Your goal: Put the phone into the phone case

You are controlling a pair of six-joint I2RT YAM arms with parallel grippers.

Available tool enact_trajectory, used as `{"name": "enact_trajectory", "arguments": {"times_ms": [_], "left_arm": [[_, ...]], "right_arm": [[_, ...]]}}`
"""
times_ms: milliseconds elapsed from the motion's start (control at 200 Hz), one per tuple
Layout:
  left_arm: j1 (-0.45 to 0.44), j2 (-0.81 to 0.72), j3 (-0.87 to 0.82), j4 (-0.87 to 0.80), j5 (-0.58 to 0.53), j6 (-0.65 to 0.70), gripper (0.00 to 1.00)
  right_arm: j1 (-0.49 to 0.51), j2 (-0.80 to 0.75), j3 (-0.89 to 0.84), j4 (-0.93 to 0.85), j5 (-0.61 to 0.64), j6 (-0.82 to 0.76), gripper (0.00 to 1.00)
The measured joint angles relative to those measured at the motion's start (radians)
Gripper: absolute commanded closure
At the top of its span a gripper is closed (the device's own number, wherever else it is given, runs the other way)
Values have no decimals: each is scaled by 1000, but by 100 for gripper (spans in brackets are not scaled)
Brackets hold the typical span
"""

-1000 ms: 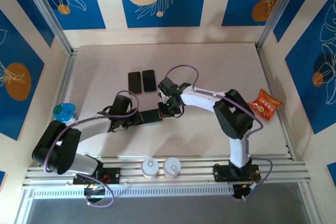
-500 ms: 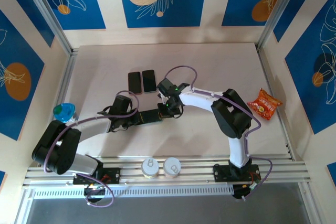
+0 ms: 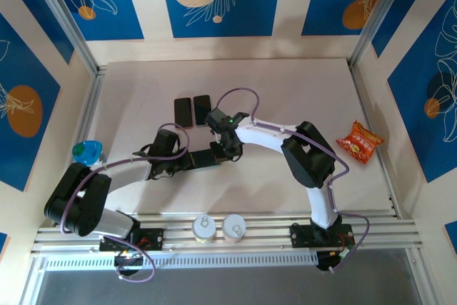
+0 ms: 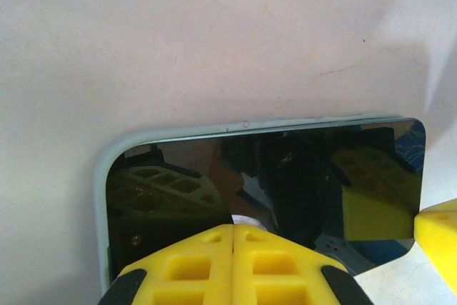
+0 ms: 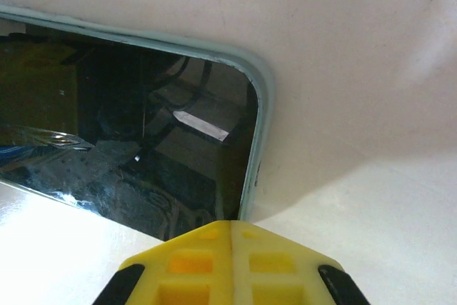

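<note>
- The orange snack packet (image 3: 359,141) at the right edge of the table carries print too small to read.
- The left gripper (image 4: 233,266) has its yellow fingers pressed together with nothing between them. Their tips lie over the near edge of the phone (image 4: 285,176) and its dark glass.
- The right gripper (image 5: 230,262) is also closed on nothing, its tips at the phone's edge close to a rounded corner.
- The phone lies flat mid-table, inside the pale rim of the phone case (image 5: 263,98). It is just near of two dark slabs (image 3: 193,111) lying side by side.
- The left arm reaches low from the left. The right arm bends in from the right, and both wrists meet over the phone.
</note>
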Motion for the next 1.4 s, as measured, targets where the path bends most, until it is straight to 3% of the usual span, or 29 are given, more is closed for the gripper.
{"name": "enact_trajectory", "arguments": {"times_ms": [750,1115,1396], "left_arm": [[0,-40,-21,6,-17,8,100],[4,-47,-23,-7,-44,8,100],[4,-47,-11,-27,-47,13,100]], "right_arm": [[11,82,124,-133,11,-19,100],[11,109,136,-115,-22,-31,100],[-24,-20,-40,79,-80,-26,100]]}}
